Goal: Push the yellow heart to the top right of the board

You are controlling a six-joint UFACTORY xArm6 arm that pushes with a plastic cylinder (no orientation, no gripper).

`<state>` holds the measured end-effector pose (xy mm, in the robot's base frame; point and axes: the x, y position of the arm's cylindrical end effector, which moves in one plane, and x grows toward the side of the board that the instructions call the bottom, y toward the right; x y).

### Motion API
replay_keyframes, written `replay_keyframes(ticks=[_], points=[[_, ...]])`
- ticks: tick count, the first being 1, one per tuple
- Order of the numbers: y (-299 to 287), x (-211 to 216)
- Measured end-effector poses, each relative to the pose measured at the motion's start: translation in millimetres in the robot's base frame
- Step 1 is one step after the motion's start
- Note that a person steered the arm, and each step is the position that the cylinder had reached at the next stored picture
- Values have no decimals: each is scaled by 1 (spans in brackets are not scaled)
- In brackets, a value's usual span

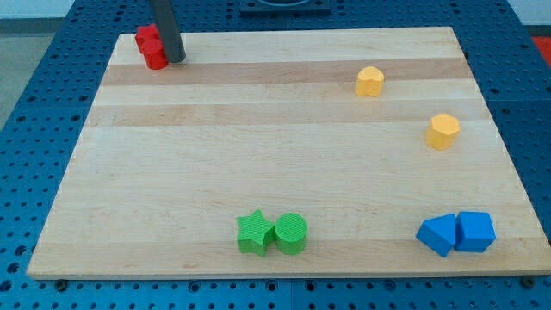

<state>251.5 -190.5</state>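
Two yellow blocks lie on the right half of the wooden board [284, 146]. One yellow block [370, 81] sits nearer the view's top and looks like the heart, though its shape is hard to make out. The other yellow block [444, 131] lies lower and further right and looks like a hexagon. My tip [176, 60] is at the board's top left corner, touching or nearly touching the right side of a red block [151, 46]. It is far to the left of both yellow blocks.
A green star [255, 232] and a green cylinder [291, 233] touch each other near the bottom edge. A blue triangle [437, 234] and a blue cube [475, 231] sit together at the bottom right.
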Motion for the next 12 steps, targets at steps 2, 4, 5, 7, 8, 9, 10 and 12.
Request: replay_keyframes(ticks=[2, 4, 5, 7, 8, 9, 10, 12], points=[[2, 1], [34, 14], [97, 40], [186, 98], [247, 100], [286, 104], [313, 103], [338, 83]])
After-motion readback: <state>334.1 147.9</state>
